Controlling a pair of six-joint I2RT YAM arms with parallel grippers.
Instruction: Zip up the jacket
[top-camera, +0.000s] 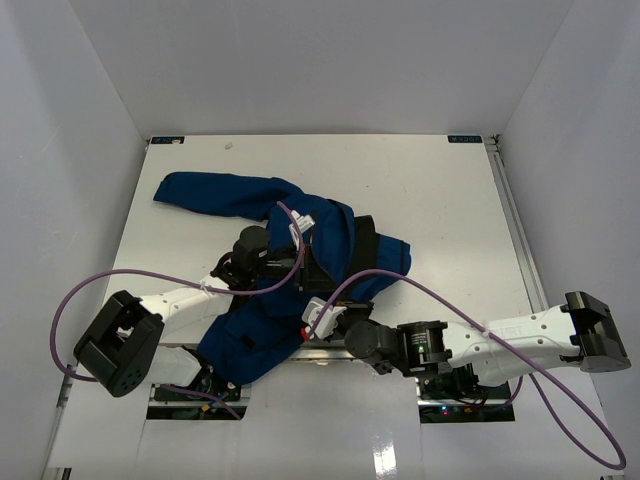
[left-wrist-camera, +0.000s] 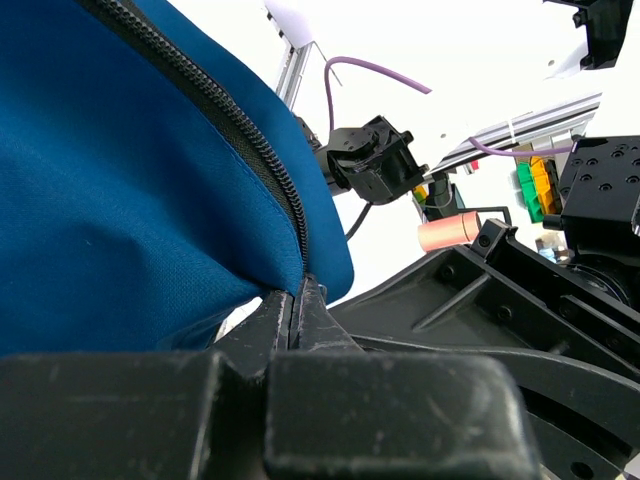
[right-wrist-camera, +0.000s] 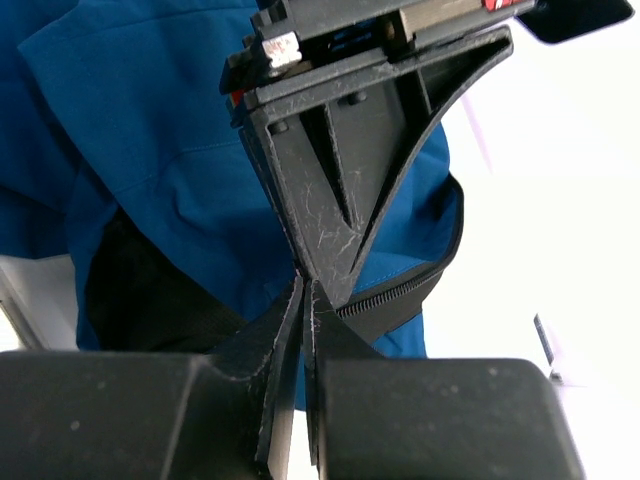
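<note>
The royal-blue jacket (top-camera: 250, 195) lies crumpled at the middle of the table, with its black lining (top-camera: 368, 250) showing on the right. In the left wrist view its black zipper (left-wrist-camera: 240, 150) runs down the blue edge straight into my left gripper (left-wrist-camera: 297, 290), which is shut on that zipper edge. My right gripper (right-wrist-camera: 310, 290) is shut, its tips against the left gripper's finger (right-wrist-camera: 350, 170) and beside the zipper (right-wrist-camera: 400, 293). Whether it pinches fabric cannot be told. From above, the left gripper (top-camera: 304, 290) and right gripper (top-camera: 316, 305) meet at the jacket's near edge.
Purple cables (top-camera: 120, 275) loop off both arms over the white table (top-camera: 450, 200). A metal rail (top-camera: 330, 352) runs along the near edge under the grippers. White walls enclose the table on three sides.
</note>
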